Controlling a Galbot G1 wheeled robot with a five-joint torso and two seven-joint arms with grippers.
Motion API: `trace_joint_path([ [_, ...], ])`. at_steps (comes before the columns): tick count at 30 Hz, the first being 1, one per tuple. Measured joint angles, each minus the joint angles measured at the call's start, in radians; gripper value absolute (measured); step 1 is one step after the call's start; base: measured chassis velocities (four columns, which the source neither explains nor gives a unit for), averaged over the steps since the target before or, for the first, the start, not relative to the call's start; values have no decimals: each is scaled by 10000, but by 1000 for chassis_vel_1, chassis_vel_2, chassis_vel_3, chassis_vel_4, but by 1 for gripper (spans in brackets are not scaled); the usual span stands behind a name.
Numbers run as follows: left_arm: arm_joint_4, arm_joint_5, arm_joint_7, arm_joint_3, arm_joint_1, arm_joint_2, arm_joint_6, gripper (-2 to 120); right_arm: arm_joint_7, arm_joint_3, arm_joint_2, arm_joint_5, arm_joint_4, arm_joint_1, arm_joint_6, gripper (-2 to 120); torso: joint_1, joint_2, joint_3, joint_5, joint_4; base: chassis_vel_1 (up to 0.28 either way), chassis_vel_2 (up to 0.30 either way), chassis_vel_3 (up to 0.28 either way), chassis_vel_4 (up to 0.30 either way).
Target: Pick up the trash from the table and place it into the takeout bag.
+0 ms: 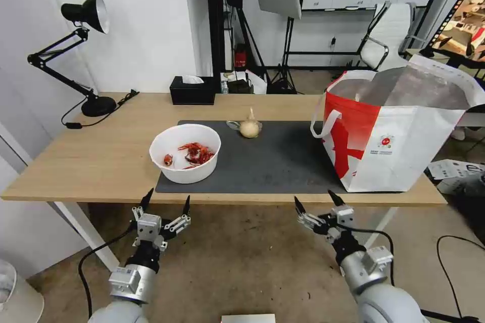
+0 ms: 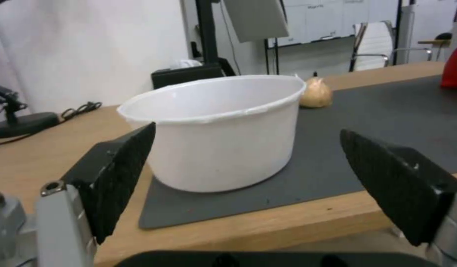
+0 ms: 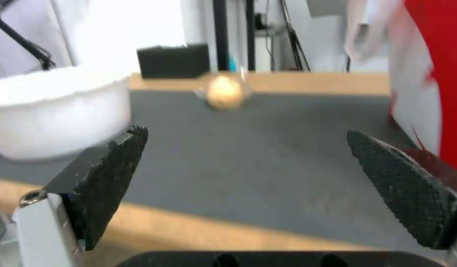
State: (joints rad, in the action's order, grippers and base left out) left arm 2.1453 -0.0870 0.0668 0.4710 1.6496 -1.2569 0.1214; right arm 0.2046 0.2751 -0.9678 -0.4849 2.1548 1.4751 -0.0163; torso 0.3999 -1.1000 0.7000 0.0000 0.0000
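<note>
The table (image 1: 101, 161) carries a dark mat (image 1: 273, 161) along its near edge. The bag (image 1: 399, 131) stands upright on the mat's right end at the table's near right corner, mouth open, foil lining showing; a small round red logo with tiny print beneath it, too small to read, marks its white front. The bowl (image 1: 185, 153) of red shells sits on the mat's near left corner, close to the table's front edge. The small tan bundle (image 1: 250, 127) lies at the mat's far edge, about midway along. A black tissue box (image 1: 192, 90) rests by the table's far edge.

Both arms reach forward below the front edge. The left gripper (image 1: 166, 202) hangs just before the bowl, its fingers released and spread; in the left wrist view the bowl (image 2: 213, 129) stands beyond and between the fingertips (image 2: 124, 163), untouched. The right gripper (image 1: 316, 202) is near the bag's front, fingers likewise spread and empty.
</note>
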Motion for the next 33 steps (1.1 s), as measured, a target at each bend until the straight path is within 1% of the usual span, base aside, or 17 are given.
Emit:
trace_joint_path([
  [2, -118, -137, -8, -210, -288, 236, -125, 100, -1, -269, 131, -226, -110, -791, 155, 100, 1, 0, 0, -3, -1, 0, 0, 0, 0],
  [3, -118, -137, -8, -210, -288, 236, -125, 100, -1, -269, 131, -226, -110, -791, 155, 100, 1, 0, 0, -3, -1, 0, 0, 0, 0],
  [6, -175, -227, -15, -240, -414, 413, -190, 100, 258, -940, 262, -644, -743, -2333, 608, 100, 2, 1, 2, 0, 1, 0, 0, 0, 0],
  [7, -175, -227, -15, -240, -414, 413, -190, 100, 258, -940, 262, -644, -743, -2333, 608, 100, 2, 1, 2, 0, 1, 0, 0, 0, 0],
  [9, -190, -246, -17, -228, -426, 424, -219, 100, 695, -1456, 201, -826, -1220, -3469, 1091, 100, 3, 0, 1, -2, 0, 0, 0, 0, 0],
  [10, -190, -246, -17, -228, -426, 424, -219, 100, 695, -1456, 201, -826, -1220, -3469, 1091, 100, 3, 0, 1, -2, 0, 0, 0, 0, 0],
  [12, -223, -243, -14, -209, -384, 381, -225, 100, 1194, -1975, -6, -1160, -1768, -4538, 1566, 100, 3, 1, 1, 0, 4, 0, 0, 0, 0],
  [13, -223, -243, -14, -209, -384, 381, -225, 100, 1194, -1975, -6, -1160, -1768, -4538, 1566, 100, 3, 1, 1, 0, 4, 0, 0, 0, 0],
  [15, -254, -227, -15, -206, -361, 330, -227, 100, 1515, -2362, -177, -1529, -2296, -5319, 1856, 100, 3, 1, 2, 2, -1, 0, 0, 0, 0],
  [19, -294, -217, -14, -219, -365, 253, -228, 100, 1728, -2619, -276, -2022, -2753, -6065, 2041, 100, 3, 0, 1, -2, 3, 0, 0, 0, 0],
  [22, -412, -209, -16, -245, -439, 189, -258, 100, 1890, -3195, -491, -3026, -4061, -7659, 2300, 100, 3, 1, 1, -2, -1, 0, 0, 0, 0],
  [23, -412, -209, -16, -245, -439, 189, -258, 100, 1890, -3195, -491, -3026, -4061, -7659, 2300, 100, 3, 1, 1, -2, -1, 0, 0, 0, 0],
  [25, -466, -208, -12, -228, -475, 205, -287, 100, 1844, -3575, -691, -3286, -4912, -8549, 2385, 100, 3, 1, 1, 1, -1, 0, 0, 0, 0],
  [26, -466, -208, -12, -228, -475, 205, -287, 100, 1844, -3575, -691, -3286, -4912, -8549, 2385, 100, 3, 1, 1, 1, -1, 0, 0, 0, 0],
  [29, -483, -216, -4, -216, -536, 214, -364, 100, 1610, -4134, -1115, -3648, -6188, -9743, 2541, 100, 3, 1, 1, 0, -1, 0, 0, 0, 0],
  [30, -483, -216, -4, -216, -536, 214, -364, 100, 1610, -4134, -1115, -3648, -6188, -9743, 2541, 100, 3, 1, 1, 0, -1, 0, 0, 0, 0],
  [33, -521, -226, 2, -214, -592, 216, -396, 100, 1285, -4477, -1592, -3788, -7300, -10541, 2655, 100, 2, 1, 0, -3, 1, 0, 0, 0, 0],
])
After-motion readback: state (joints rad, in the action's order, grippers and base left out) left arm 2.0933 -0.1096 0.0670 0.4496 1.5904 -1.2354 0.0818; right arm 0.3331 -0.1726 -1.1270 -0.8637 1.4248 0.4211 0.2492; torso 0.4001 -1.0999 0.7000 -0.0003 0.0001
